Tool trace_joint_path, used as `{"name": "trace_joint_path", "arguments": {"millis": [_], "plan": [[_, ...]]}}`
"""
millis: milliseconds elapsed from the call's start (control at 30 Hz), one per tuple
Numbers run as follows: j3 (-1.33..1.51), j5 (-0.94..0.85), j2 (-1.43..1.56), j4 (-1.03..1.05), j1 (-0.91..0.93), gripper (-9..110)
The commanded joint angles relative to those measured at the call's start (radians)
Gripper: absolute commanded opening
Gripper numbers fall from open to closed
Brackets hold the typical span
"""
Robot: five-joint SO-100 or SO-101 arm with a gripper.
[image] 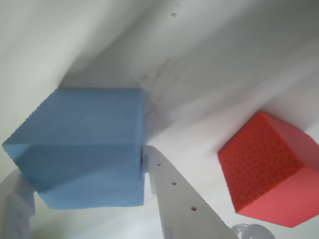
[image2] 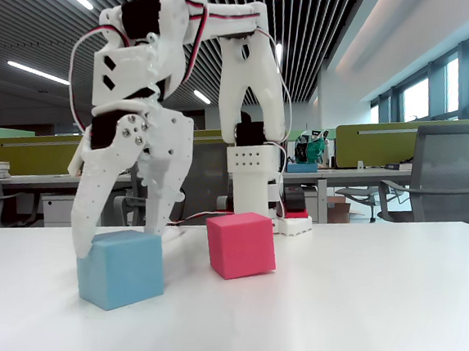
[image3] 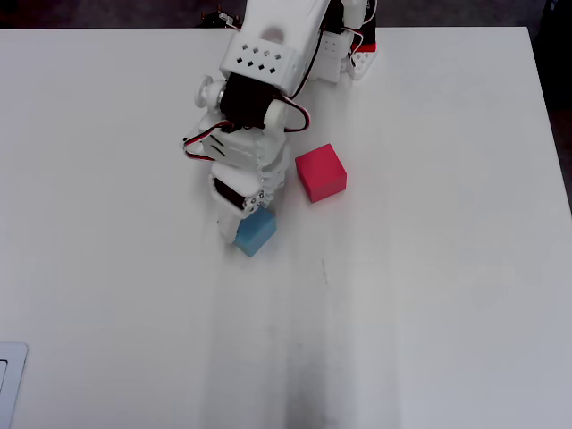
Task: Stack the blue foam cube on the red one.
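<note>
The blue foam cube (image: 84, 124) stands on the white table, between the two white fingers of my gripper (image: 82, 164). One finger (image: 172, 191) touches its right side and the other (image: 17, 196) its lower left corner in the wrist view. The gripper (image2: 120, 243) is closed on the cube (image2: 123, 272), which rests on the table in the fixed view. The red cube (image2: 241, 246) sits on the table a short way off, to the right and behind. In the overhead view the gripper (image3: 246, 225) covers part of the blue cube (image3: 257, 234), and the red cube (image3: 321, 172) lies up and to the right.
The arm's base (image3: 344, 49) stands at the far edge of the white table (image3: 429, 295). A grey object (image3: 7, 384) shows at the lower left table corner in the overhead view.
</note>
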Motion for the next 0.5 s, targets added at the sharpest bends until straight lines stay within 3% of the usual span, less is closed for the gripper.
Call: {"name": "trace_joint_path", "arguments": {"millis": [0, 467], "plan": [[0.012, 0.005, 0.025, 0.000, -0.006, 22], [-0.003, 0.005, 0.161, 0.063, 0.008, 20]]}}
